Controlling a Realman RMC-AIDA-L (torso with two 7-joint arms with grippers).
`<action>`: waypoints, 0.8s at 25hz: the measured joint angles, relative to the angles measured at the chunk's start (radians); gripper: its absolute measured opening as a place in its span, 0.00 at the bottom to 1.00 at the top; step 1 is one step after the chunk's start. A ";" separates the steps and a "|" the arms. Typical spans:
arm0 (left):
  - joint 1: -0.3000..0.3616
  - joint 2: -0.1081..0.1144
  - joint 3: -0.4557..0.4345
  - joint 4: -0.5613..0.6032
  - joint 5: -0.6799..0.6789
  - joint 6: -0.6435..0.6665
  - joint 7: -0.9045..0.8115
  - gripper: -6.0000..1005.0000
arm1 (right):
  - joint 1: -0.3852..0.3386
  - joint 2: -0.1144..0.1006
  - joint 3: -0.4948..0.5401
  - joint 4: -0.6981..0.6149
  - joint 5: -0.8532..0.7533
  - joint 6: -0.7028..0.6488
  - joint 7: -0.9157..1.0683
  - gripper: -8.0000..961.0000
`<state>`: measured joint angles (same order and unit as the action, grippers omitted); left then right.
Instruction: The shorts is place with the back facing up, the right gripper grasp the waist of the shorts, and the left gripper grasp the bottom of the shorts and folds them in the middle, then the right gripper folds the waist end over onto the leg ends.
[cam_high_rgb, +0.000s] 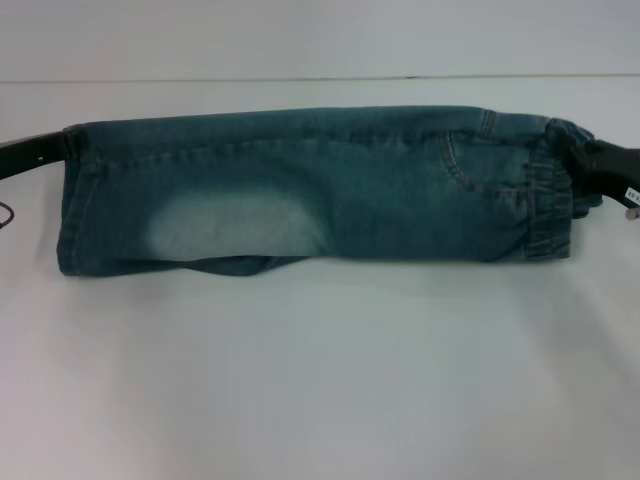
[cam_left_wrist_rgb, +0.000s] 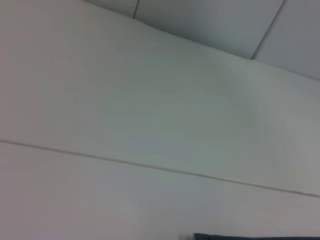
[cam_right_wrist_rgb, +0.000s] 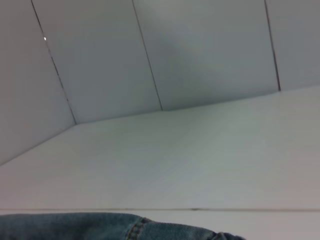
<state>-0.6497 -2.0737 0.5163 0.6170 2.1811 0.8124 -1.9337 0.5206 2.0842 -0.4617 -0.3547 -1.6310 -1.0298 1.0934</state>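
Note:
The shorts (cam_high_rgb: 320, 190) lie folded lengthwise into a long band across the white table (cam_high_rgb: 320, 380), with a pale bleached patch on the near side. The elastic waist (cam_high_rgb: 548, 205) is at the right end and the leg ends (cam_high_rgb: 72, 210) at the left. My right gripper (cam_high_rgb: 578, 160), black with a white label, is shut on the bunched far corner of the waist. At the far corner of the bottom hems my left gripper (cam_high_rgb: 62, 147) is shut on the cloth. A strip of denim (cam_right_wrist_rgb: 100, 227) shows in the right wrist view, and a thin sliver of shorts (cam_left_wrist_rgb: 255, 236) in the left wrist view.
White panelled walls (cam_right_wrist_rgb: 210, 55) rise behind the table. A seam line (cam_high_rgb: 300, 78) runs across the far side of the table. Bare white surface lies in front of the shorts.

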 joint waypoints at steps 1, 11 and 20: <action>-0.002 -0.001 0.011 0.000 0.000 -0.014 0.000 0.00 | 0.003 0.000 0.000 0.003 0.011 0.001 -0.023 0.10; -0.020 0.000 0.036 0.000 0.000 -0.065 0.010 0.07 | 0.043 -0.007 -0.005 -0.005 0.026 0.050 -0.051 0.14; -0.038 -0.011 0.045 0.001 0.000 -0.078 0.069 0.12 | 0.073 -0.017 -0.051 -0.005 0.021 0.081 -0.039 0.18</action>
<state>-0.6881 -2.0842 0.5611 0.6176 2.1808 0.7346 -1.8648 0.5936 2.0673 -0.5131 -0.3599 -1.6105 -0.9488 1.0539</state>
